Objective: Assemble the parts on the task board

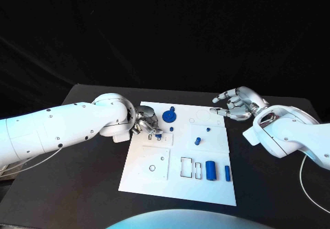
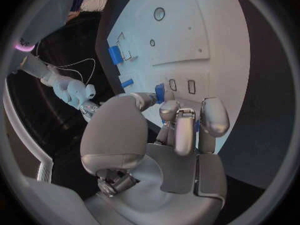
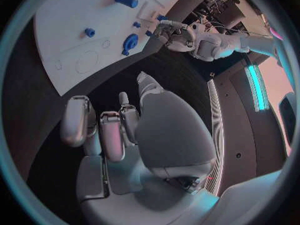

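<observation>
The task board [image 1: 148, 179] lies mid-bench [image 1: 82, 191]; left robot hand [image 1: 146, 125] over its far-left edge, right robot hand [image 1: 236, 105] beyond its far-right corner.

Two glossy white arms with dark screw dots, thin white cables, silver left robot hand [image 1: 146, 123], silver right robot hand [image 1: 237, 105]

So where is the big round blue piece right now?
In the head view, the round blue piece lies on the white task board near its far edge, just beside the left hand at the board's left side.
</observation>
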### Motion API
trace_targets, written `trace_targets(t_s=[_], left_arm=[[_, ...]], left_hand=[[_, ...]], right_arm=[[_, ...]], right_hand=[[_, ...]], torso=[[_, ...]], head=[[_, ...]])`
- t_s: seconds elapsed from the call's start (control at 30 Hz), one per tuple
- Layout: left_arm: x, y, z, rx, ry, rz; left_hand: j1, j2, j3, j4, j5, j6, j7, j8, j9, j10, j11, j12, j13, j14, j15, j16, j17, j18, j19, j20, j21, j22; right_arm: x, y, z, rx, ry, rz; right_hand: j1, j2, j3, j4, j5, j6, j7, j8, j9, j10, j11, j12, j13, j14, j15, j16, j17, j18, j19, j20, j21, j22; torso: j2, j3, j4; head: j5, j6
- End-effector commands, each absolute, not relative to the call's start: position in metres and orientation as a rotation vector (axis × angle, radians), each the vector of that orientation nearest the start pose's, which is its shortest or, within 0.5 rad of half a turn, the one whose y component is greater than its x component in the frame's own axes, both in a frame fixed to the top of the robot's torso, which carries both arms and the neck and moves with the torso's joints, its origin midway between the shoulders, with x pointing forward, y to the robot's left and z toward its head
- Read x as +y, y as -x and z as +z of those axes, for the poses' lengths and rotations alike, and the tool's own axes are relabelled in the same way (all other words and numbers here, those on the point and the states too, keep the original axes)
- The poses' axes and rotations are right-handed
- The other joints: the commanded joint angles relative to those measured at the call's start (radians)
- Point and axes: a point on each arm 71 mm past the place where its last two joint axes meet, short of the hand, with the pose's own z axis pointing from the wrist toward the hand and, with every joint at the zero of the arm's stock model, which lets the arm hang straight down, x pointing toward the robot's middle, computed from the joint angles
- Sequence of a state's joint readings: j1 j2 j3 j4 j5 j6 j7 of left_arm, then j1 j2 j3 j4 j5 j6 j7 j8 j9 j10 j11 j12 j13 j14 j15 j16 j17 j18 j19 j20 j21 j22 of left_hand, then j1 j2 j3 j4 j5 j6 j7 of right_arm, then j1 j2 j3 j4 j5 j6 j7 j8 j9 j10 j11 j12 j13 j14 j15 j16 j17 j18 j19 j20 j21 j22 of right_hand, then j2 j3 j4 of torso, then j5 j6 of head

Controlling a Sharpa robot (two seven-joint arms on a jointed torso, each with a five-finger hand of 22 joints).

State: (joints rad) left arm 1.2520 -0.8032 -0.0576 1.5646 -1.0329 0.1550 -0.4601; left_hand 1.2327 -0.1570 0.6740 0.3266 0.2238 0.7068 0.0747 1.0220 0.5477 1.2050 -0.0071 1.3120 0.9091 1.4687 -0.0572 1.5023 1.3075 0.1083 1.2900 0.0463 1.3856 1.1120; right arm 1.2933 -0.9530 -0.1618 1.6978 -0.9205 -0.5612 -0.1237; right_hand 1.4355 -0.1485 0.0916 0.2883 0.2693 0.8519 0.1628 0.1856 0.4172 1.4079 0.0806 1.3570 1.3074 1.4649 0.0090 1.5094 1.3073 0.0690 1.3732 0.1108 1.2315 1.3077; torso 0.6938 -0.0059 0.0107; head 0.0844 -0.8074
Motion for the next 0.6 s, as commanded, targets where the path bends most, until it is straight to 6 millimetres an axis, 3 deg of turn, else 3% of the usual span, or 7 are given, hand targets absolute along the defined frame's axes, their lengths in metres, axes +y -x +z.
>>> trace_targets(t_s=[0.03,0.23,0.6], left_arm=[[0.176,-0.473,-0.202,2.209,0.025,-0.565],[0.174,-0.471,-0.207,2.184,-0.007,-0.545],[0.173,-0.471,-0.213,2.209,-0.020,-0.520]], left_hand=[[-0.004,-0.004,0.185,-0.179,-0.003,0.005,-0.006,0.004,0.000,0.007,0.002,0.002,0.001,0.055,-0.006,0.002,0.083,-0.016,0.008,0.002,0.006,0.001],[-0.006,-0.008,0.193,-0.182,-0.002,0.008,-0.007,0.004,0.002,0.011,0.002,0.004,0.005,0.056,-0.007,0.002,0.084,-0.016,0.011,0.001,0.007,0.004],[-0.008,-0.010,0.197,-0.182,-0.003,0.010,-0.007,0.004,0.002,0.013,0.001,0.005,0.007,0.056,-0.007,0.002,0.084,-0.016,0.011,0.001,0.008,0.004]], right_arm=[[-0.220,-0.457,-0.172,1.655,-0.407,0.833],[-0.220,-0.457,-0.172,1.656,-0.407,0.834],[-0.220,-0.456,-0.173,1.657,-0.407,0.834]], right_hand=[[-0.005,0.005,0.006,0.001,-0.001,0.006,0.000,0.004,-0.001,-0.004,-0.004,-0.003,0.051,0.059,-0.005,-0.003,0.054,0.016,-0.003,0.000,-0.002,0.025],[-0.005,0.005,0.006,0.001,-0.001,0.006,0.000,0.004,-0.001,-0.004,-0.004,-0.003,0.051,0.059,-0.005,-0.003,0.054,0.016,-0.003,0.000,-0.002,0.025],[-0.006,0.006,0.007,0.002,-0.001,0.006,0.000,0.004,-0.002,-0.004,-0.004,-0.003,0.050,0.059,-0.005,-0.003,0.055,0.015,-0.003,-0.001,-0.002,0.025]], torso=[[0.000,-0.0017,-0.0014],[0.001,-0.0014,-0.0045],[0.001,-0.0014,-0.0025]], head=[[0.002,0.000],[0.004,0.001],[0.002,-0.001]])
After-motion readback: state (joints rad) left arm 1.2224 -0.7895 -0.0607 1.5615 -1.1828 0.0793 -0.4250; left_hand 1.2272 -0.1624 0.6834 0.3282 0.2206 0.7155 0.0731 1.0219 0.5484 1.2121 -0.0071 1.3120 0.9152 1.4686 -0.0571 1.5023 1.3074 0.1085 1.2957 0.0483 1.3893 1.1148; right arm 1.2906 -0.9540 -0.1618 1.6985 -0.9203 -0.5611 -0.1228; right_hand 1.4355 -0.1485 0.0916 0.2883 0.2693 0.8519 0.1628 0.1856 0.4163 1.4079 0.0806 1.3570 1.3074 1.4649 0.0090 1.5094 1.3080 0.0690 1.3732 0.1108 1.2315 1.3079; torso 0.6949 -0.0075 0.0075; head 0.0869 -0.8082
